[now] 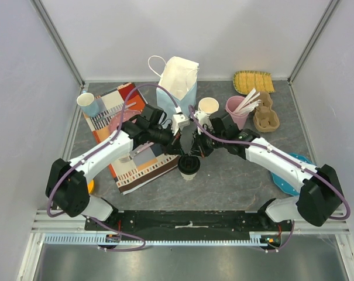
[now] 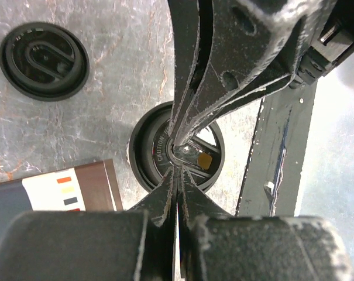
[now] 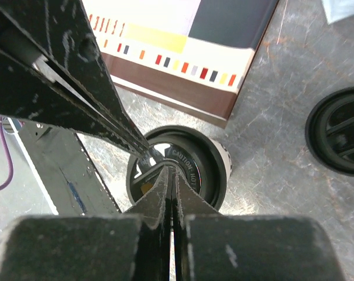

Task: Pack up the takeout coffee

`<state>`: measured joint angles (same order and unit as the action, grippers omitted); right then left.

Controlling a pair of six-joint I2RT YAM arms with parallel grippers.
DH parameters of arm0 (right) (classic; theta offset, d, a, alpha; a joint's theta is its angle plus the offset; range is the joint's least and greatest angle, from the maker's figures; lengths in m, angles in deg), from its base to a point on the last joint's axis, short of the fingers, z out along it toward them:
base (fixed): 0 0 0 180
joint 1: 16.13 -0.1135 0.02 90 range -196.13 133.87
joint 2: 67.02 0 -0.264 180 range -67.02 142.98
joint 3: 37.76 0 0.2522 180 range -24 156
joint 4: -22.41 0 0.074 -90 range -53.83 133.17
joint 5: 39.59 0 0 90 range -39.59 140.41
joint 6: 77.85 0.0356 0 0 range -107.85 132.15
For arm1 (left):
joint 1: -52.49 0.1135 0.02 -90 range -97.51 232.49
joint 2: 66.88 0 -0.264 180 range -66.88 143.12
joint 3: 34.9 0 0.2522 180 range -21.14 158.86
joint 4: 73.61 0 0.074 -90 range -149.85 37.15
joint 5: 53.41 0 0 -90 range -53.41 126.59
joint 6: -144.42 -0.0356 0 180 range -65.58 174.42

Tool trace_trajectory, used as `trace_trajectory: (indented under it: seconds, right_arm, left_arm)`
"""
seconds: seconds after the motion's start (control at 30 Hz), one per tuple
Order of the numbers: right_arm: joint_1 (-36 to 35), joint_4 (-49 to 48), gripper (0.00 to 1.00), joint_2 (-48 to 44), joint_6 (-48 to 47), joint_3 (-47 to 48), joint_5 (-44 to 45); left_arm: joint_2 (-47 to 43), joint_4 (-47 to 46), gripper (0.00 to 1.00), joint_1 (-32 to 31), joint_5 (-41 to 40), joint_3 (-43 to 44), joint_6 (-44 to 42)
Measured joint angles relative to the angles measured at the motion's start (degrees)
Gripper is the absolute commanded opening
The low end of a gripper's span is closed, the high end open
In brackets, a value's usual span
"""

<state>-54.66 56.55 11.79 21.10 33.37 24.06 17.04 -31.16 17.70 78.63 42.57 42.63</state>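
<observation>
Black lid [image 2: 177, 155] of takeout coffee [image 1: 188, 167] sits under my 2 grippers, left gripper [image 2: 175, 170] and right gripper [image 3: 168, 172], jaws together, empty; likely pressing it sealed before bagging.

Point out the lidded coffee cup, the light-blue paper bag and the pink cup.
lidded coffee cup [image 1: 188, 165], top view, on its black lid.
light-blue paper bag [image 1: 178, 82], top view, on its upper side panel.
pink cup [image 1: 236, 114], top view, on its wall.
</observation>
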Motion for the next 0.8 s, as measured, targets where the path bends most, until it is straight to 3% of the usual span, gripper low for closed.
trace_trajectory:
  seconds: [0.23,0.33,0.37,0.43,0.47,0.53,0.57,0.8]
  right_arm:
    - [0.00,2.10,0.01,-0.66,-1.18,2.71,0.87]
    - [0.00,3.13,0.23,-0.66,-1.31,2.56,2.34]
    - [0.00,3.48,0.31,-0.70,-1.36,2.56,3.15]
    - [0.00,4.55,0.41,-1.03,-1.81,2.75,4.70]
    - [0.00,5.49,0.59,-1.20,-2.23,3.32,5.66]
    - [0.00,7.15,0.78,-1.51,-2.97,5.27,7.50]
    - [0.00,7.65,0.98,-1.68,-3.13,6.23,8.39]
    - [0.83,8.22,0.98,-4.44,-4.09,12.28,22.62]
  left_arm:
    - [-1.33,0.90,0.02,0.04,-0.24,1.07,-0.28]
    - [-1.42,1.92,0.07,0.07,-1.53,1.14,-0.83]
    - [-1.42,3.15,0.25,0.07,-2.05,1.62,-1.27]
    - [-1.42,5.40,0.41,0.09,-3.26,3.28,-2.32]
    - [-1.42,6.88,0.53,0.17,-3.85,4.76,-2.86]
    - [-1.60,9.01,0.60,0.28,-5.11,8.17,-3.93]
    - [-1.95,9.84,0.67,0.33,-6.16,9.75,-4.31]
    - [-7.04,13.49,0.75,2.01,-13.38,13.40,-5.01]
